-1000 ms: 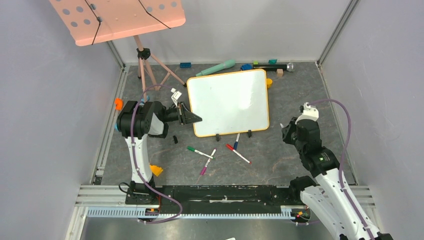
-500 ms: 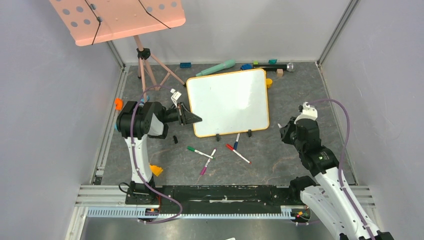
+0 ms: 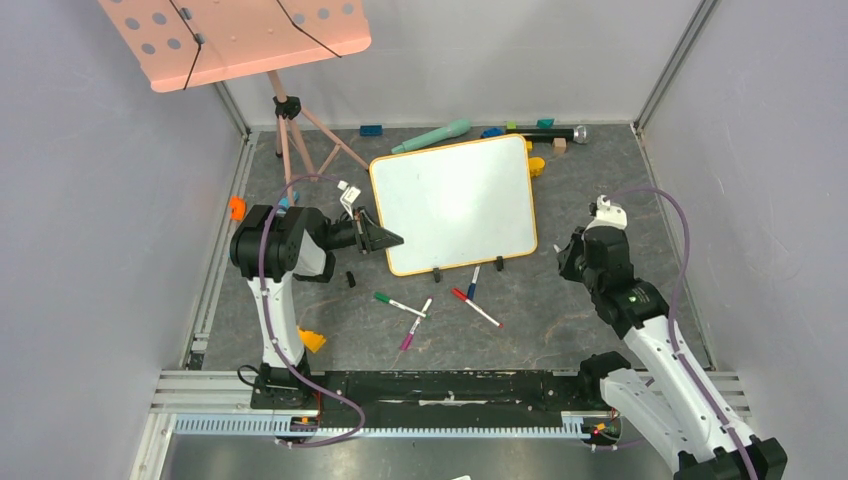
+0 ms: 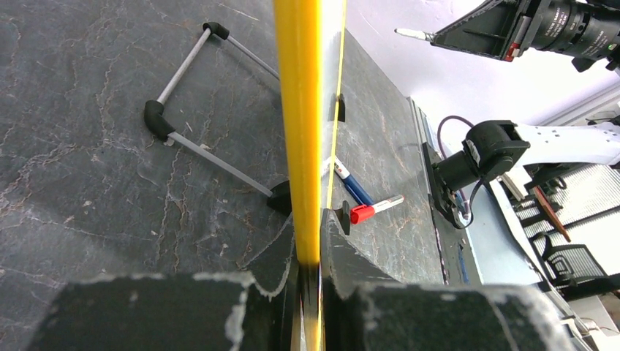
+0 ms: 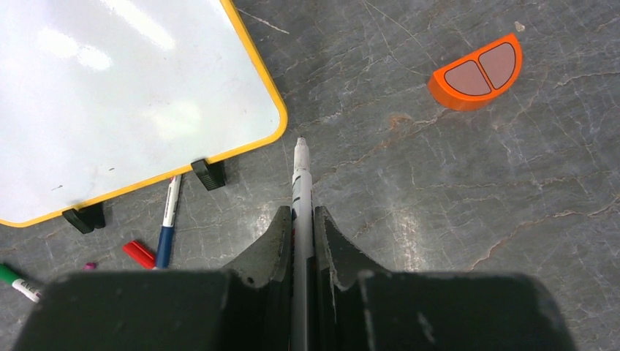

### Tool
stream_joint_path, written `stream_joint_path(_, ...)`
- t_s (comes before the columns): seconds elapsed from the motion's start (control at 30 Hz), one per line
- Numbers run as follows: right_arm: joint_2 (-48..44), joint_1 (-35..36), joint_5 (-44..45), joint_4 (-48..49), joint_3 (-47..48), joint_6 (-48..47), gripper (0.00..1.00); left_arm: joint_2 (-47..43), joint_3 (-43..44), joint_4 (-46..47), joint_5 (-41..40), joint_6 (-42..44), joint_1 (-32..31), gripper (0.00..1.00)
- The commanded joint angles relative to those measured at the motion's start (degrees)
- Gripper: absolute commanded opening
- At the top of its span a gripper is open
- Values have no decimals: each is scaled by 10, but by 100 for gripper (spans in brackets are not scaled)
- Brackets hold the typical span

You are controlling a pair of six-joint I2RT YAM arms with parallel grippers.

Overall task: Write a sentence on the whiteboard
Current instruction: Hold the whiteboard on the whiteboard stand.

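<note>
Dark grey slate-patterned tabletop, pale lilac walls on three sides. We note the whiteboard (image 3: 452, 203) toward the middle-rear of the table, between the two arms, turned slightly so its long sides run askew to the table edges. Its face reads plain glossy white with soft glare patches; the orange-yellow rim is intact all round. Two black clip feet (image 3: 437, 273) sit on the near edge.

We see the left gripper (image 3: 386, 238) at the board's left edge near the lower corner. In the left wrist view the fingers (image 4: 343, 252) are pinched narrow onto the yellow rim, which runs straight up between them. A grey wire frame (image 4: 212, 157) with black corner pieces shows on the far side of the board in that view.

The right gripper (image 5: 301, 217) is closed narrow around a marker (image 5: 300, 172) whose tip points forward over bare table, near the board's lower right corner but apart from it. We cannot tell whether the tip touches the table.

Loose on the table just in front of the board: a blue pen (image 3: 473, 283), a red pen (image 3: 476, 307), a green pen (image 3: 398, 303) and a pink pen (image 3: 413, 327). An orange half-round block (image 5: 477, 72) lies right of the board. A pink perforated stand tray (image 3: 240, 38) hangs over the rear left corner.
</note>
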Motion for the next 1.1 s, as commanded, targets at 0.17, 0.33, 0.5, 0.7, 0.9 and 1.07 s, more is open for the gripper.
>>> stream_joint_path(0.17,9,0,-21,39,34,-5,0,36,21,24,-67,92,18,2)
stream_joint_path(0.33,-4,0,-1,16,42,-29,0,37,21,24,-61,99,17,2)
stream_joint_path(0.5,-11,0,-34,31,36,-33,0,34,20,24,-49,108,15,2)
stream_joint_path(0.7,-9,0,-47,47,49,-31,0,28,10,24,-54,124,12,2)
stream_joint_path(0.9,11,0,-60,36,79,-48,0,30,11,24,-48,125,11,2)
stream_joint_path(1.07,14,0,-61,57,83,-38,0,34,16,24,-35,125,11,2)
